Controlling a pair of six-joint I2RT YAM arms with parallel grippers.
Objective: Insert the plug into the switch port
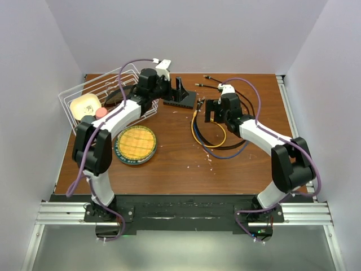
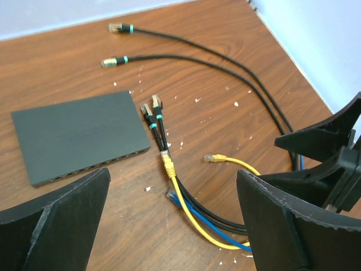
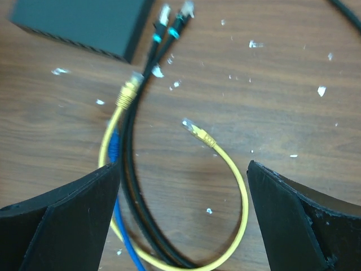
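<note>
Between the two black fingers of the right gripper, a yellow plug is lying on the brown table. Nothing is touching it. Those jaws are standing wide apart and are holding nothing. Its yellow cable is curling down and round toward the left finger. Just ahead of that left finger, a second yellow plug, a blue cable and two black plugs with green-blue rings are lying in a bunch. Far ahead and to the left of these jaws, the black switch box is sitting flat.

The left gripper is hanging over the same bunch, and its jaws are wide open and empty too. Ahead of its left finger, the switch box is showing its row of switch ports along the thin near edge. The two black plugs are lying just beside the box's right side. The yellow plug is lying ahead of the right finger, well apart from the ports.
</note>
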